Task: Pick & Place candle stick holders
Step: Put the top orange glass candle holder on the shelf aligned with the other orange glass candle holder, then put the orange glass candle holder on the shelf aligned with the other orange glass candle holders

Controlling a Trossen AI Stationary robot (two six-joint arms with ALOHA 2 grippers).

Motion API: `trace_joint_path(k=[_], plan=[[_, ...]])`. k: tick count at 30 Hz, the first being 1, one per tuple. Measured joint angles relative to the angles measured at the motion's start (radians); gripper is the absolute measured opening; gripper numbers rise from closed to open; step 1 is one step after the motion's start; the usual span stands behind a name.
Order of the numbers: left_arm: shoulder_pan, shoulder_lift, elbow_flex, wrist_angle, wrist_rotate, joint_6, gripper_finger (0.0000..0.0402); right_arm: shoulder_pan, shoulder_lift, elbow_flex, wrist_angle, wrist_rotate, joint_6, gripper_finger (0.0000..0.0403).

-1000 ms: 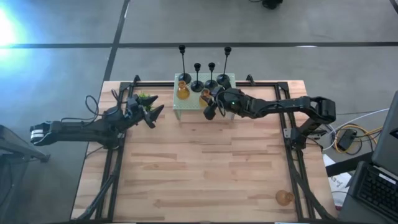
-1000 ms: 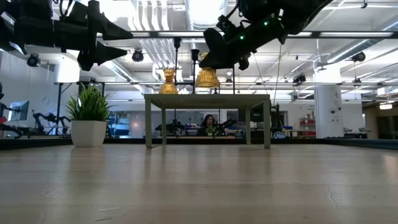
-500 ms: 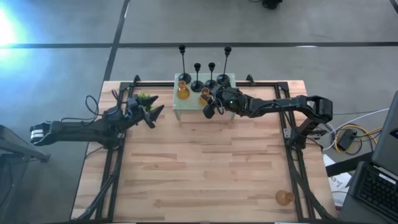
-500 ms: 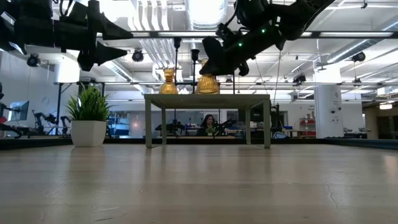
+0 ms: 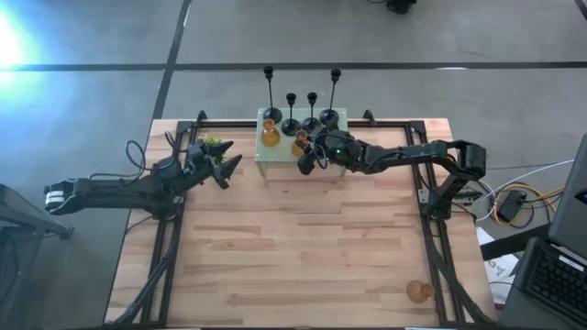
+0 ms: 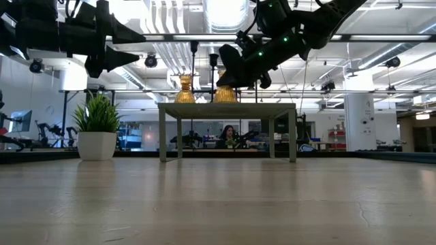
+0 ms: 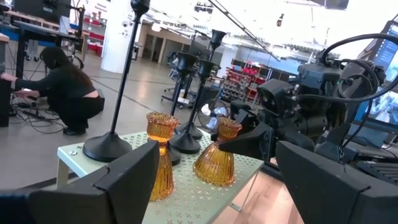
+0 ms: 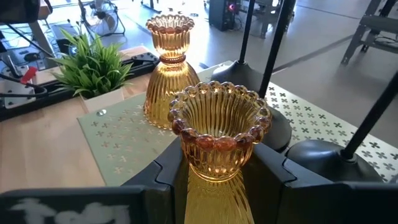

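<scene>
Amber holders: two on stand (image 5: 275, 158), one (image 5: 419, 291) on table; black holders: four.

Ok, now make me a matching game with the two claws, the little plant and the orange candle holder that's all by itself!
Things:
1. left claw
2. right claw
3. potted plant
4. lone amber holder

Places or states:
A. closed around an amber holder on the green stand
B. alone near the table's front corner, on the right arm's side
C. open and holding nothing, close to the plant
D. on the table beside the stand, on the left arm's side

Pairs: 1-C, 2-A, 3-D, 4-B
</scene>
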Motion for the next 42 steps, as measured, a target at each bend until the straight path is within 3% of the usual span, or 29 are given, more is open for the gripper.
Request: trace_joint_path(k=[17, 25, 42], plan=[[0.000, 0.000, 0.000, 0.000, 0.000, -0.001, 0.0326, -0.003, -0.003, 0.000, -0.015, 0.002, 0.009, 0.0110], [0.000, 0.000, 0.000, 0.000, 0.000, -0.001, 0.0326, -0.002, -0.003, -0.001, -0.027, 0.002, -0.016, 0.0198], [0.000, 0.000, 0.000, 0.000, 0.000, -0.001, 0.0326, -0.002, -0.003, -0.001, -0.020, 0.000, -0.052, 0.0316]])
